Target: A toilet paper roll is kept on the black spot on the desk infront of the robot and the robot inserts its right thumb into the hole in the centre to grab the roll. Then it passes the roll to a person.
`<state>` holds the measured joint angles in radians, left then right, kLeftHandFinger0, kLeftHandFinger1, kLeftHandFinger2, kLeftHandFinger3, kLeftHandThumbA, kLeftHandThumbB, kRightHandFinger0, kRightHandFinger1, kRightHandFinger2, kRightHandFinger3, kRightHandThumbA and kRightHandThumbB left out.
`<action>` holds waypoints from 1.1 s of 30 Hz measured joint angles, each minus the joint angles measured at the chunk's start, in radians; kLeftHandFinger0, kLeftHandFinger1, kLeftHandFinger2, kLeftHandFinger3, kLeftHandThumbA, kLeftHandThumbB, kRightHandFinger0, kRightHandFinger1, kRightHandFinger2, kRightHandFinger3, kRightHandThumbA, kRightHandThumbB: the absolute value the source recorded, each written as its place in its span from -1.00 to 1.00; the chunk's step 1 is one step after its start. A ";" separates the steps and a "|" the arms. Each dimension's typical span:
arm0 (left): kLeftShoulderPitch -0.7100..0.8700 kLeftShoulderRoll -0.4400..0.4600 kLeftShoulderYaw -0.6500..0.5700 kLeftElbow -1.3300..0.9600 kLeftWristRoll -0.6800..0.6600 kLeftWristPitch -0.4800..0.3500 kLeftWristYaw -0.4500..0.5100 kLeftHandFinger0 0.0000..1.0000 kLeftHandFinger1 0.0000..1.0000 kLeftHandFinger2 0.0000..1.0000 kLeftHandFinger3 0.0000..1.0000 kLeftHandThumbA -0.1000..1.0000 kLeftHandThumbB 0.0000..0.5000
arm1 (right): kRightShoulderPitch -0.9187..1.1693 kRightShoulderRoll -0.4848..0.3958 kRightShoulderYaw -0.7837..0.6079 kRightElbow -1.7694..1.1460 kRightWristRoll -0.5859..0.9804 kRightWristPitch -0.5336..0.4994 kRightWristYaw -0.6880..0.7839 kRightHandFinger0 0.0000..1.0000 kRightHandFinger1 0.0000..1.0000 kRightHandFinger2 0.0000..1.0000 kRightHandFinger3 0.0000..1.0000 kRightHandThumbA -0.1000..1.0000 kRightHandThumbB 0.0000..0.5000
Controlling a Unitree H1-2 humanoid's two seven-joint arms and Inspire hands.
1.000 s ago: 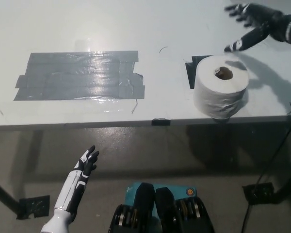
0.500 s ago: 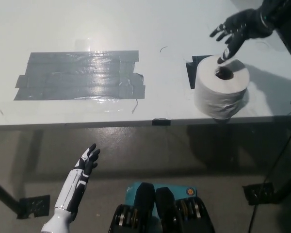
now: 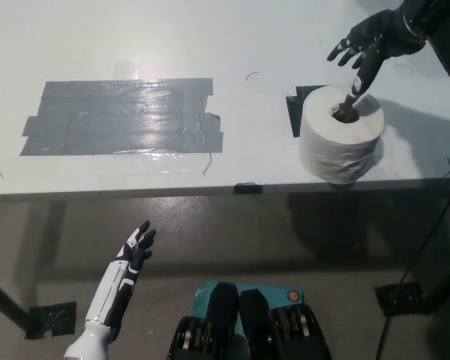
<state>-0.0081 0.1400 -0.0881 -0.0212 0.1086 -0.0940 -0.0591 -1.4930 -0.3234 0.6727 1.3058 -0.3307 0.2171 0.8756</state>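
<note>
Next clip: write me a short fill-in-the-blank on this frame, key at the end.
1. The toilet paper roll stands near the desk's ____ edge.
2. The black right robot hand points one digit down at the roll's ____.
3. The white left robot hand hangs ____ the desk.
Missing words: front; hole; below

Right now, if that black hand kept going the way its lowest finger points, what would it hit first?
Probably the toilet paper roll: the right hand points its lowest finger down at the roll's centre hole, though depth is hard to judge.
</note>
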 measured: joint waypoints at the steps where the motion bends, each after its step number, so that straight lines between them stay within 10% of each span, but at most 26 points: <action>1: -0.001 0.000 0.000 0.000 0.000 0.000 0.000 1.00 1.00 1.00 1.00 1.00 -0.38 | 0.000 0.000 0.003 0.002 -0.005 -0.002 0.003 1.00 1.00 1.00 1.00 0.69 0.44; 17: -0.009 0.001 -0.006 0.000 0.004 -0.001 -0.005 1.00 1.00 1.00 1.00 1.00 -0.44 | 0.019 0.010 0.001 0.015 -0.072 -0.030 0.001 1.00 1.00 1.00 1.00 0.98 0.94; 33: -0.023 0.002 -0.009 0.000 0.004 0.000 -0.008 1.00 1.00 1.00 1.00 1.00 -0.47 | 0.057 0.015 -0.080 0.015 -0.085 -0.046 -0.151 1.00 1.00 1.00 1.00 1.00 0.69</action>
<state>-0.0311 0.1418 -0.0974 -0.0214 0.1130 -0.0941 -0.0670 -1.4360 -0.3086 0.5924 1.3205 -0.4157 0.1707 0.7242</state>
